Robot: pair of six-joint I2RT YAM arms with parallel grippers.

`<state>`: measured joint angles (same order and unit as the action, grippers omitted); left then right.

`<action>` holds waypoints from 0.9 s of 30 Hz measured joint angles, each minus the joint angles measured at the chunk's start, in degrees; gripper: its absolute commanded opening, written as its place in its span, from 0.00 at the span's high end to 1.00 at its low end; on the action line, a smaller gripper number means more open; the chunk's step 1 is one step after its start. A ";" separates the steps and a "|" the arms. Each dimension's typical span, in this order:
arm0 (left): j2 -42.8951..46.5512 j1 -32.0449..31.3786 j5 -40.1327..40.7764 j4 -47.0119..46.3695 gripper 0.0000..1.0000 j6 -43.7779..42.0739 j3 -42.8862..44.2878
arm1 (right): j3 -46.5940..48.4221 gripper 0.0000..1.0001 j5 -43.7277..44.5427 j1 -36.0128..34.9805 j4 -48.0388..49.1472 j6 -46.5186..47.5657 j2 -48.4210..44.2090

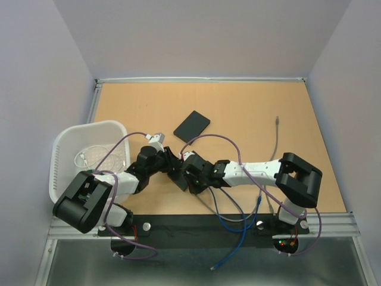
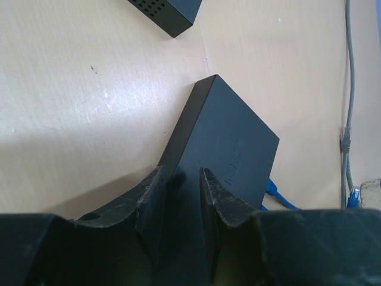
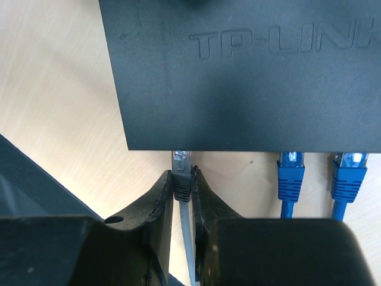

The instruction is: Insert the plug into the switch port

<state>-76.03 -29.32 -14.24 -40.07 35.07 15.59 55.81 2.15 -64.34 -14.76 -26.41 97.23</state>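
**Jaws and plug in line with the port face of the switch**

Jaws of the right gripper (image 3: 182,179) are closed on the plug (image 3: 181,159). They pinch its dark boot, so the clear tip projects past the fingertips. The plug's long axis runs straight along the jaws' own line and points squarely at the port face of the switch (image 3: 250,77), with no visible tilt to either side. The tip meets the lower edge of the switch lid in the right wrist view. The ports themselves are hidden beneath that edge, so it cannot be told whether the tip has entered an opening or only rests at its mouth.

Two blue plugs (image 3: 290,176) are already seated in the same face, apart from the grey one and toward the other end of the row.

Jaws of the left gripper (image 2: 178,187) stand astride the opposite end of the switch, one finger on each side. Whether they press the casing cannot be told.

The switch lies flat on the table (image 1: 250,113), near the middle of its near edge and between the two grippers. The right arm carries the plug, so the insertion should fall to it: a short push along the plug's axis, with the left arm bracing the switch against sliding.
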 measured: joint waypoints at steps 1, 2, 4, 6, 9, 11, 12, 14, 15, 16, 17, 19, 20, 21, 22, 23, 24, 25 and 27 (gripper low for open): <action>0.00 0.11 0.00 0.00 0.63 0.11 0.00 | 0.31 1.00 0.26 -0.11 -0.17 -0.02 0.11; 0.02 0.13 0.07 -0.07 0.63 0.20 -0.02 | 0.70 1.00 0.55 -0.22 -0.35 0.00 0.26; 0.04 0.15 0.11 -0.44 0.64 0.52 -0.15 | 1.53 1.00 0.92 -0.46 -0.48 0.00 0.76; 0.15 0.17 0.17 -0.72 0.64 0.83 -0.35 | 2.32 1.00 1.05 -0.63 -1.05 0.00 1.14; 1.16 0.20 0.44 -1.22 0.64 1.31 -1.11 | 3.41 1.00 1.01 -0.79 -1.68 0.00 2.16; 2.03 0.20 0.52 -1.57 0.64 1.75 -1.81 | 3.85 1.00 1.07 -0.96 -1.90 0.02 2.93; 2.38 0.20 0.59 -1.66 0.65 2.01 -2.12 | 4.09 1.00 1.07 -1.03 -2.12 0.00 3.32; 2.91 0.20 0.74 -2.03 0.65 2.45 -2.49 | 4.61 1.00 1.07 -1.07 -2.47 0.00 3.69; 3.15 0.22 0.76 -2.23 0.65 2.69 -2.67 | 4.79 1.00 1.09 -1.07 -2.64 -0.04 3.76; 3.43 0.22 0.79 -2.47 0.65 2.99 -2.91 | 4.79 0.99 1.11 -1.07 -2.73 -0.11 3.76; 3.63 0.22 0.76 -2.58 0.65 3.21 -3.08 | 4.79 1.00 1.16 -1.07 -2.78 -0.17 3.76; 3.91 0.22 0.79 -2.80 0.66 3.61 -3.34 | 4.79 1.00 1.31 -1.09 -2.82 -0.33 3.76; 3.96 0.22 0.83 -3.06 0.66 3.85 -3.50 | 4.79 1.00 1.46 -1.14 -2.82 -0.42 3.76; 3.96 0.22 0.85 -3.10 0.66 4.00 -3.52 | 4.79 1.00 1.57 -1.18 -2.82 -0.44 3.76; 3.93 0.22 0.87 -3.15 0.66 4.28 -3.52 | 4.79 1.00 1.88 -1.29 -2.84 -0.52 3.76; 3.87 0.24 0.90 -3.26 0.66 4.50 -3.52 | 4.79 1.00 2.23 -1.40 -2.86 -0.59 3.76; 3.67 0.24 0.94 -3.43 0.66 4.76 -3.52 | 4.81 1.00 2.38 -1.42 -2.89 -0.66 3.76; 3.41 0.24 0.96 -3.54 0.66 4.92 -3.52 | 4.79 1.00 2.51 -1.40 -2.89 -0.72 3.76; 2.01 0.26 1.03 -4.04 0.66 5.38 -3.19 | 4.79 1.00 2.84 -1.42 -2.95 -0.85 3.74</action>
<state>-74.02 -29.06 -13.21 -44.12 40.45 12.40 60.60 4.99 -65.76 -17.72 -27.27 100.97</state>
